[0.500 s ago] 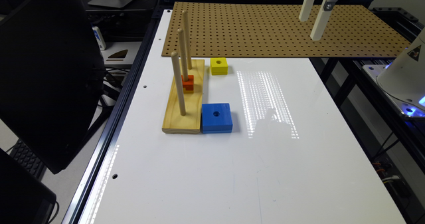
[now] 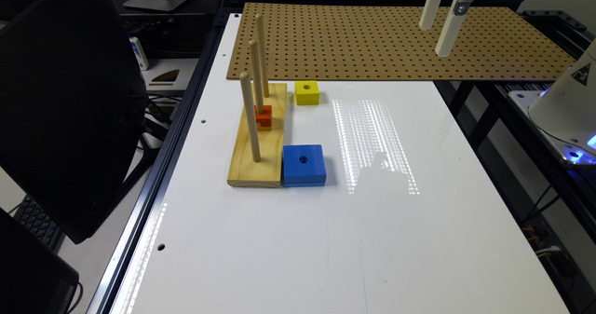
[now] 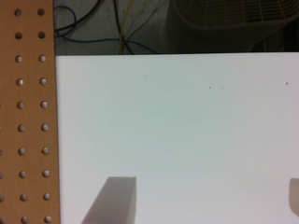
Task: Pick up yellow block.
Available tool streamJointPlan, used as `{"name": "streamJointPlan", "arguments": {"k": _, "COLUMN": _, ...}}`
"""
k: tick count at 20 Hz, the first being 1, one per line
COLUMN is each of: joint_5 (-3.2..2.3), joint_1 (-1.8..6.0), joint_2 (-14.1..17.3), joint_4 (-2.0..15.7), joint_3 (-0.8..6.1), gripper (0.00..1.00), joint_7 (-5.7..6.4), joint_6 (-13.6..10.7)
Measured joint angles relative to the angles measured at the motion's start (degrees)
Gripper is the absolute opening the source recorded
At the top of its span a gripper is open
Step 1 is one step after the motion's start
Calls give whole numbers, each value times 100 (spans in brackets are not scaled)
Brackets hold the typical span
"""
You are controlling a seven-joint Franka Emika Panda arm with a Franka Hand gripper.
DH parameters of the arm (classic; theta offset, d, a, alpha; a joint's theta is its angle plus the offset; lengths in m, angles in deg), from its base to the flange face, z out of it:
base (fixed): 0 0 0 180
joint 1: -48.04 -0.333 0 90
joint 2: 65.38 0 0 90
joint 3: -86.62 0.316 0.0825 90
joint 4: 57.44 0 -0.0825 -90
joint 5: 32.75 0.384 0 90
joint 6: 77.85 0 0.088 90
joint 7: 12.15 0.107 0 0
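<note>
Exterior frame is cutting off the hand (image 2: pixel 440 25) above its fingers; pegs are partly hiding, apparently, an orange-red block (image 2: pixel 264 117).

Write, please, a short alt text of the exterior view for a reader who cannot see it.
A yellow block lies on a white table beside a wooden peg base, with a larger blue block nearer the camera. The white gripper hangs high above the table, far toward the exterior view's right, holding nothing. An orange-red block sits on the base.

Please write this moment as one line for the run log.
phase: approach | gripper: open, high above table | yellow block: on table, untouched
</note>
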Motion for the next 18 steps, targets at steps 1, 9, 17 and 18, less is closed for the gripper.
{"name": "streamJointPlan", "arguments": {"k": 1, "joint_5": 0, "joint_1": 0, "joint_2": 0, "joint_4": 0, "joint_3": 0, "gripper": 100, "joint_7": 0, "joint_6": 0}}
{"name": "streamJointPlan", "arguments": {"k": 9, "joint_5": -12, "joint_1": 149, "joint_2": -2, "joint_4": 19, "joint_3": 0, "gripper": 100, "joint_7": -114, "joint_6": 11}}
{"name": "streamJointPlan", "arguments": {"k": 17, "joint_5": -12, "joint_1": 238, "joint_2": 27, "joint_4": 82, "joint_3": 0, "gripper": 100, "joint_7": -207, "joint_6": 128}}
{"name": "streamJointPlan", "arguments": {"k": 18, "joint_5": -12, "joint_1": 238, "joint_2": 39, "joint_4": 103, "joint_3": 0, "gripper": 100, "joint_7": -207, "joint_6": 128}}
